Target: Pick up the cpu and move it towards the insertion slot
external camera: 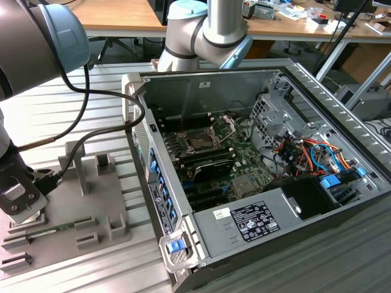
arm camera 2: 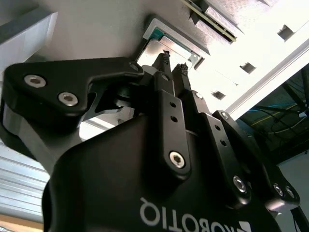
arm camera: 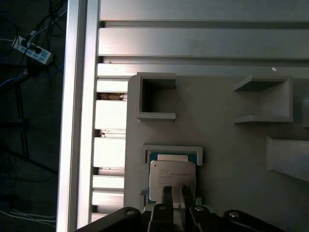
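Observation:
The cpu (arm camera: 172,176) is a small silvery square chip with a green edge. It lies flat in a raised recess of the grey plastic tray (arm camera: 227,145). In both wrist views my gripper (arm camera: 176,191) hangs right over the cpu's near edge. Its two thin black fingers (arm camera 2: 166,92) stand close together with a narrow gap and nothing visible between them. The cpu (arm camera 2: 161,48) shows just beyond the fingertips. In the exterior view my gripper (external camera: 24,207) is low over the tray (external camera: 91,195) at the exterior view's left. The insertion slot (external camera: 198,141) sits inside the open computer case, its metal frame raised.
The open computer case (external camera: 256,165), with its upright side wall (external camera: 156,183), stands to the exterior view's right of the tray. A thin green memory stick (external camera: 61,229) lies on the tray near my gripper. Upright grey tray posts (external camera: 104,165) stand between tray and case. Cables hang from the arm.

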You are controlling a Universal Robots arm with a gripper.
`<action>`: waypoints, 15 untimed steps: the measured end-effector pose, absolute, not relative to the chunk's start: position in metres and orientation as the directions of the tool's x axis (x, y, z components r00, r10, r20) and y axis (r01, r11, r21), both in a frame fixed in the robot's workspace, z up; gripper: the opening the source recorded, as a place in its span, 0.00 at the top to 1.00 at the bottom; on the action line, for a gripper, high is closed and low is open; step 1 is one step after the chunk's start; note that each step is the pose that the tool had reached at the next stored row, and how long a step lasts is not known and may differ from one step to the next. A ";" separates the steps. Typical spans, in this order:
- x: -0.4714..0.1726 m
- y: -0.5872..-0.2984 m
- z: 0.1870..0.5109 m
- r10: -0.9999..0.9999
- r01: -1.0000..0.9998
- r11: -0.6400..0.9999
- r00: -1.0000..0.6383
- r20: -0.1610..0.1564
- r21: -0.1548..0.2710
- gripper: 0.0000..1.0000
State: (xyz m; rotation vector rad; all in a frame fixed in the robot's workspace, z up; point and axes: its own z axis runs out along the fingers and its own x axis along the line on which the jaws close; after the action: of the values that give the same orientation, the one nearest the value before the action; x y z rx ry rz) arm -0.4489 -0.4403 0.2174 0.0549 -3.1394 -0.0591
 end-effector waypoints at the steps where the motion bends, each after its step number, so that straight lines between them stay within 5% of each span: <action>1: -0.449 -0.440 0.217 -0.035 -0.035 0.999 -0.999 0.000 0.038 0.71; 3: -0.449 -0.440 0.217 -0.035 -0.035 0.999 -0.999 0.001 0.038 0.52; 6: -0.449 -0.440 0.217 -0.035 -0.035 0.999 -0.999 0.001 0.038 0.40; 15: -0.449 -0.440 0.216 -0.035 -0.035 0.999 -0.999 0.001 0.038 0.40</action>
State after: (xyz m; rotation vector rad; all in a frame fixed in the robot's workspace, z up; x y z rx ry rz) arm -0.4489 -0.4403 0.2164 0.0548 -3.1393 -0.0591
